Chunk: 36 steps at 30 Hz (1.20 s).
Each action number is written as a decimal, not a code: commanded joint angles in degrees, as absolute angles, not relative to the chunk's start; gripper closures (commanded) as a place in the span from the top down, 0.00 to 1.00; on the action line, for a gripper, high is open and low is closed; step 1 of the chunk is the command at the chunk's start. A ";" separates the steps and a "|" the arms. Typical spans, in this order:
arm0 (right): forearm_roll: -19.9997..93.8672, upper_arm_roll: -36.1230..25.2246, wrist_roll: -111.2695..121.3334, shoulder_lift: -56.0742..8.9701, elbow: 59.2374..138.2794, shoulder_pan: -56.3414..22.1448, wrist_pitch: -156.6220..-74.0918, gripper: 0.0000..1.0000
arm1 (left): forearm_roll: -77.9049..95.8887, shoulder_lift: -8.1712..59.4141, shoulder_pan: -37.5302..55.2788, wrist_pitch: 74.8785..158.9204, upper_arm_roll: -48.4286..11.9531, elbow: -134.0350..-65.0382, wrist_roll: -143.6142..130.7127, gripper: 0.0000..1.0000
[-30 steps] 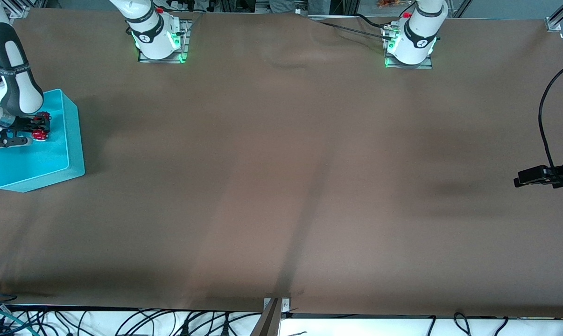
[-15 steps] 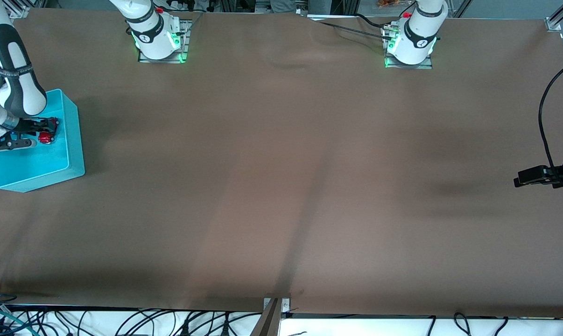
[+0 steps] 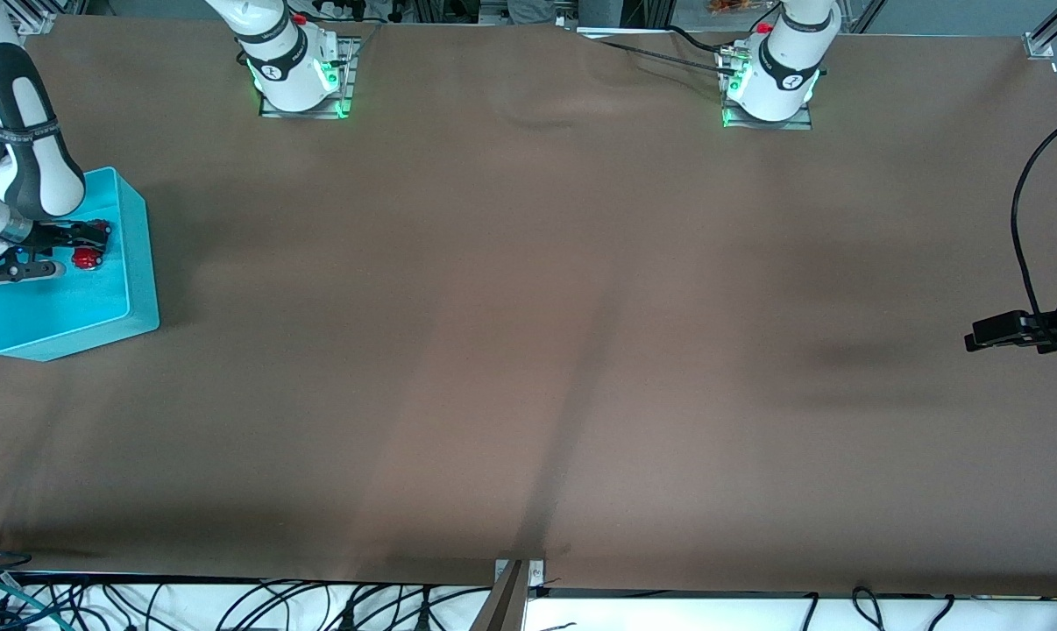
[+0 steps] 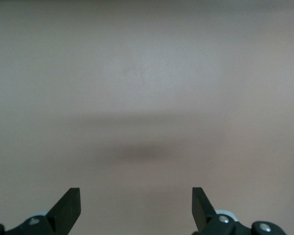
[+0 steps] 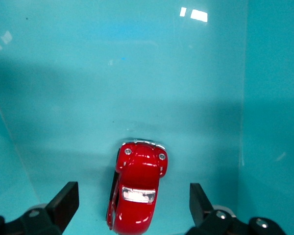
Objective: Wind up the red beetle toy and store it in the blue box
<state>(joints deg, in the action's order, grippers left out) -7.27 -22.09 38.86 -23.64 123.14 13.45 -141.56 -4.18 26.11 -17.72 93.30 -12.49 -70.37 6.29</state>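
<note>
The red beetle toy (image 5: 136,195) sits on the floor of the blue box (image 3: 138,263), near the wall that faces the middle of the table, on its wheels with its rounded roof up. The box stands at the right arm's end of the table. From the front, the toy (image 3: 86,258) shows as a small red spot inside the box, just beside the arm's dark fingers.

The right gripper (image 5: 132,205) hangs inside the box directly over the toy. Its two fingers (image 5: 63,200) are spread wide, one on each side of the car, with clear blue floor between each tip and the red body. Neither finger touches the toy, and nothing is held. In the front view the right gripper (image 3: 55,250) reaches down into the box.

The left gripper (image 4: 136,208) waits over bare brown table (image 3: 528,350) at the left arm's end, well apart from the box. Its fingers (image 4: 68,205) are also spread wide and hold nothing.
</note>
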 commanded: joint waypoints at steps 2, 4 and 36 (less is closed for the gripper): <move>-7.38 -21.36 38.67 -18.90 122.96 14.15 -136.68 1.00 | -4.48 25.84 -17.67 92.55 -12.39 -70.31 7.82 1.00; -7.38 -21.36 37.89 -17.85 122.96 13.98 -135.62 1.00 | -4.48 25.84 -17.67 92.55 -12.39 -70.31 7.82 1.00; -7.21 -21.62 36.83 -0.09 121.65 8.17 -115.15 1.00 | -4.48 26.28 -17.67 92.55 -12.39 -70.31 7.91 1.00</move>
